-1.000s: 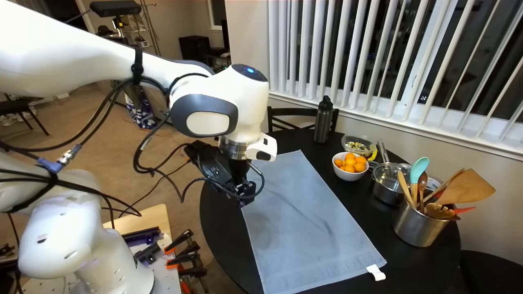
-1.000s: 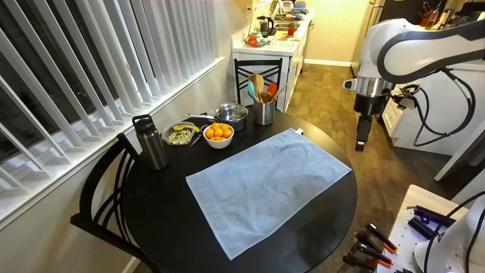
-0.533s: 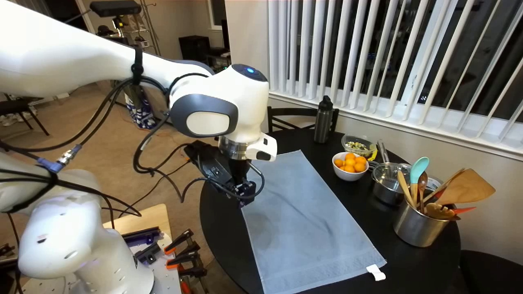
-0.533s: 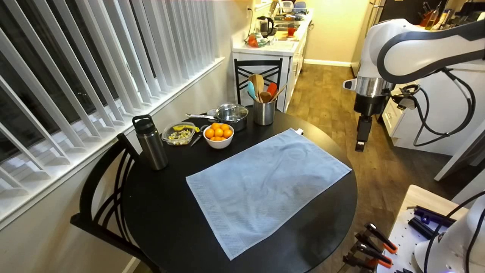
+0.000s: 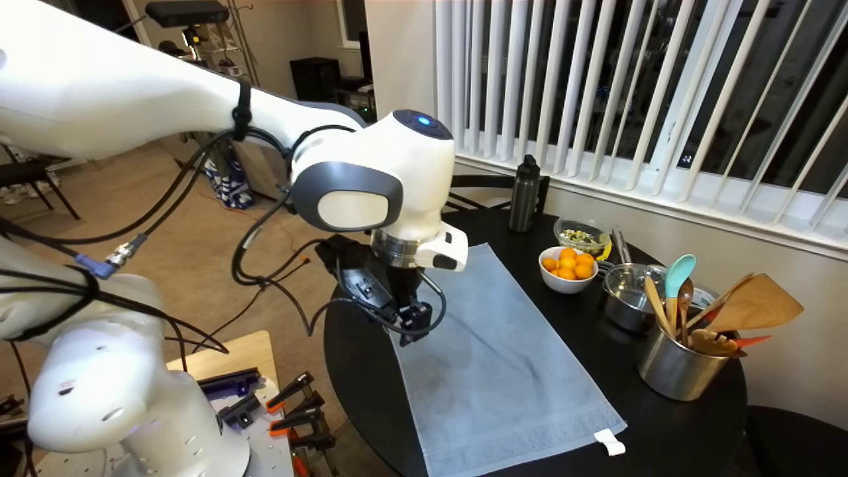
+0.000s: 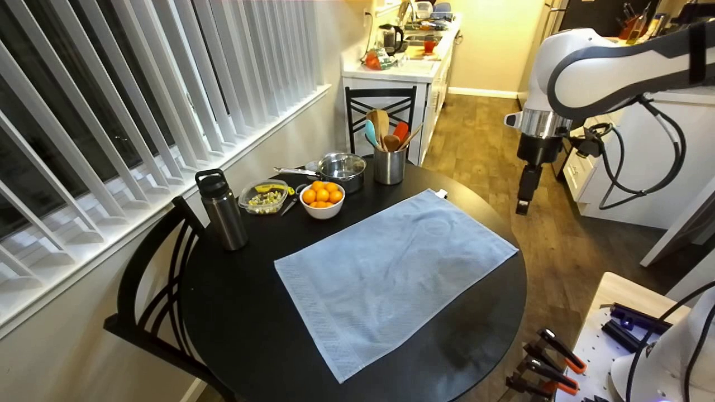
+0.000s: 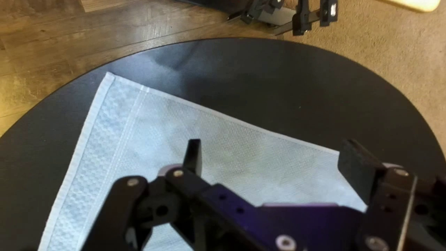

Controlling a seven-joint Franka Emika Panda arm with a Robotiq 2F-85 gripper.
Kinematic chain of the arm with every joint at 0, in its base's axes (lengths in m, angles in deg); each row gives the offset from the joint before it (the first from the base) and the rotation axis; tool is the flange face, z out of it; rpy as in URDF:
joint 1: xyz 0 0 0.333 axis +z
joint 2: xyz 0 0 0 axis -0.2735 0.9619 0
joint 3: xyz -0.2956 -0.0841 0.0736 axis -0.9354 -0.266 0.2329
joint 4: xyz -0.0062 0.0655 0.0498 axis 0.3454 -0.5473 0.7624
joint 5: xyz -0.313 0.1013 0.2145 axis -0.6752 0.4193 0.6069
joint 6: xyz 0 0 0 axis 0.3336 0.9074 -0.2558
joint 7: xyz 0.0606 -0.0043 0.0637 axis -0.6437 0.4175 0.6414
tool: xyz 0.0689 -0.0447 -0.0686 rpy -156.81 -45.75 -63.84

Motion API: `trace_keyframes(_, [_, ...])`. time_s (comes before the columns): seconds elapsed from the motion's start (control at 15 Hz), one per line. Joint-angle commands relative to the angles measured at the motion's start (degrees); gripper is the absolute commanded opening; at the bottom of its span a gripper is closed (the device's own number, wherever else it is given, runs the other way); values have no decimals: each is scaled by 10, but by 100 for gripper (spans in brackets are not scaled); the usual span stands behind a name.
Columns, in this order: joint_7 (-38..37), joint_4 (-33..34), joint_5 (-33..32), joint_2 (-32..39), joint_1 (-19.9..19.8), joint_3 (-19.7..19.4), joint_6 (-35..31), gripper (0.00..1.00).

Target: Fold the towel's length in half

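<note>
On the table (image 6: 234,312) lies the flat towel (image 6: 394,282), claw (image 7: 272,151) spread above.

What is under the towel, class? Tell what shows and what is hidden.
The towel lies spread on the black table, whose bare surface shows beside it. The part it covers cannot be seen.

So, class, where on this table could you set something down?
Bare table lies between the bottle, rim and untagged end of the towel; also from its robot-side edge to the rim, narrowing toward the tagged end. Crowded past the opposite edge: container, bowl of oranges, pan and utensil pot.
</note>
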Motion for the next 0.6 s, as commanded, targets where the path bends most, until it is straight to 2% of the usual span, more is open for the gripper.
trace_keyframes(0.0, [54,69,43,107,-19,-33,-56,100])
trace_keyframes(0.2, [89,102,93,172,-33,-46,-110,100])
trace_keyframes(0.53, [144,128,151,260,-69,-33,-198,100])
